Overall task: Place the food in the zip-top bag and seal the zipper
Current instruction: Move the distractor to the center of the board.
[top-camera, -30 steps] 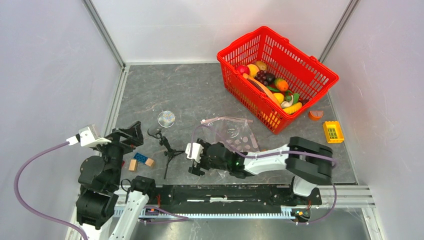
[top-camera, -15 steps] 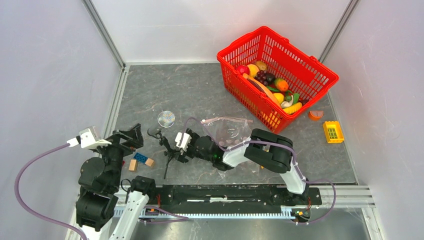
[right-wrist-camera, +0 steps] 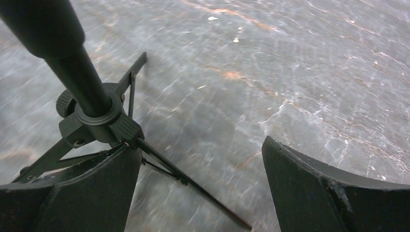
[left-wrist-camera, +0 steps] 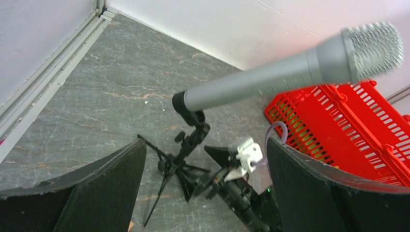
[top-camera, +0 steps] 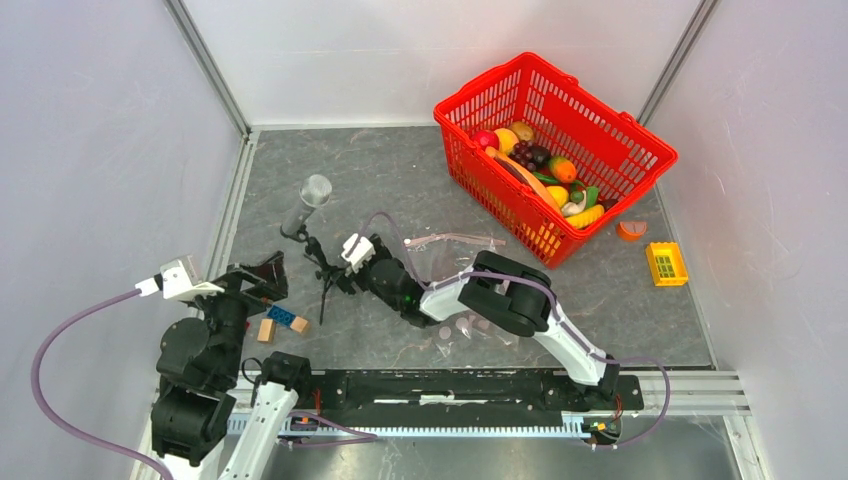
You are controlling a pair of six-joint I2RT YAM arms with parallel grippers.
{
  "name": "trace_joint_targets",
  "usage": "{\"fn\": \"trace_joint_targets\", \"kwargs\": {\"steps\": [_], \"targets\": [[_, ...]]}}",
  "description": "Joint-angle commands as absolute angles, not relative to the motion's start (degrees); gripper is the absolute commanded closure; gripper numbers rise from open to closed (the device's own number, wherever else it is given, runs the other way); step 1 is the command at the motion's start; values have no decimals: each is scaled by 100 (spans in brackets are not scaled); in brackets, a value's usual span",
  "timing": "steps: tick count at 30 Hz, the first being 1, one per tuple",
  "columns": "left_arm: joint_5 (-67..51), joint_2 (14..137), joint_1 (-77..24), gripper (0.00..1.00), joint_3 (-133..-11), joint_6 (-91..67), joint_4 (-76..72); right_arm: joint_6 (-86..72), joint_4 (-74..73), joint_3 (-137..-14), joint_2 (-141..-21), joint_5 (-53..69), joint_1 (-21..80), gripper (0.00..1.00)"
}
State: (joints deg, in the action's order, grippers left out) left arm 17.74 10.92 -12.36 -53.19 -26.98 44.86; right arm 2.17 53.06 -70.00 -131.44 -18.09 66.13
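With L gripper (top-camera: 265, 272) (near left) and R gripper (top-camera: 335, 272) (by mic tripod (right-wrist-camera: 94, 118)) both standing jaws apart, treat the zip-top bag (top-camera: 465, 255), flat at centre under R arm (top-camera: 500, 295), as limp, slippery film and pinch its stiffer zipper (top-camera: 455, 238) edge; food (top-camera: 545, 172), likely light and glossy, sits in far-right red basket (top-camera: 600, 103).

No readable text, label, brand, number or sign on anything in view
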Motion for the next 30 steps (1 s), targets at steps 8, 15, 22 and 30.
{"fn": "trace_joint_targets", "kwargs": {"steps": [8, 15, 22, 30], "targets": [[1784, 832, -1239, 0, -5546, -2787, 4755, -2013, 3622, -9138, -14118, -1575, 5490, 2], [1664, 754, -1239, 0, -5457, -2907, 4772, -2490, 2024, -10940, -14816, -1344, 5263, 2], [1382, 755, -1239, 0, -5219, -3116, 4782, -2244, 1646, -11549, -14924, -1862, 5166, 2], [1046, 897, -1239, 0, -4760, -3278, 4627, -1461, 2323, -10342, -13818, -681, 5156, 2]]}}
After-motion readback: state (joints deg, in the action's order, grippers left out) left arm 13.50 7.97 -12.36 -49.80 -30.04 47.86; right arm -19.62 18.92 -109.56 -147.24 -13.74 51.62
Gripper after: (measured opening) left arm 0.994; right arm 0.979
